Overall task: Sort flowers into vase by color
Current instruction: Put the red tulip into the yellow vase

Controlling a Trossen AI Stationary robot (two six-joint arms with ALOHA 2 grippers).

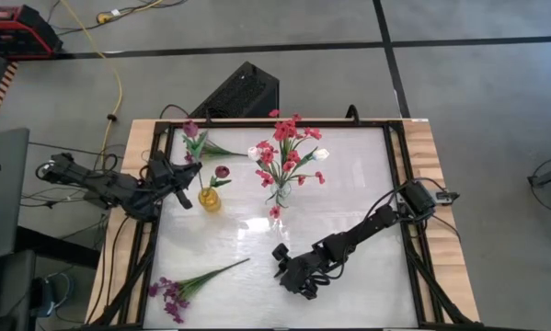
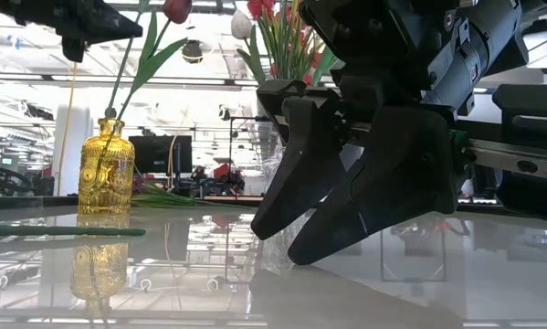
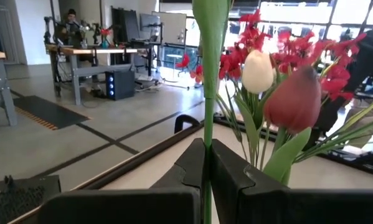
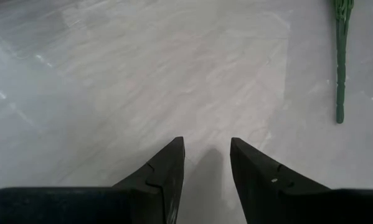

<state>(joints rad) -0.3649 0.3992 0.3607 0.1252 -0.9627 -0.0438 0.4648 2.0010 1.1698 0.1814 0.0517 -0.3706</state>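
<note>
A: Where is your left gripper (image 1: 185, 195) now?

B: You have it just beside the yellow vase (image 1: 210, 199), on the left part of the table (image 1: 349, 267). In the left wrist view its fingers (image 3: 230, 177) are pressed together on a thin green stem (image 3: 208, 124) – the stem stands upright between them. This stem belongs to the tall purple tulip (image 1: 222, 172), which sits in the yellow vase.

A: And the right one?

B: Your right gripper (image 1: 298, 276) is low over the near middle of the table. Its fingers (image 4: 167, 171) stand a little apart, with only bare table between them – they hold nothing.

A: Where are the other flowers?

B: The red-pink flowers (image 1: 289, 152) stand in the clear vase (image 1: 282, 195) at the middle of the table, together with white buds (image 1: 321, 154). One purple sprig (image 1: 172, 296) lies flat at the near left corner; its stem points toward the middle. Another purple sprig lies at the far left, near the edge, well apart from the right gripper.
</note>
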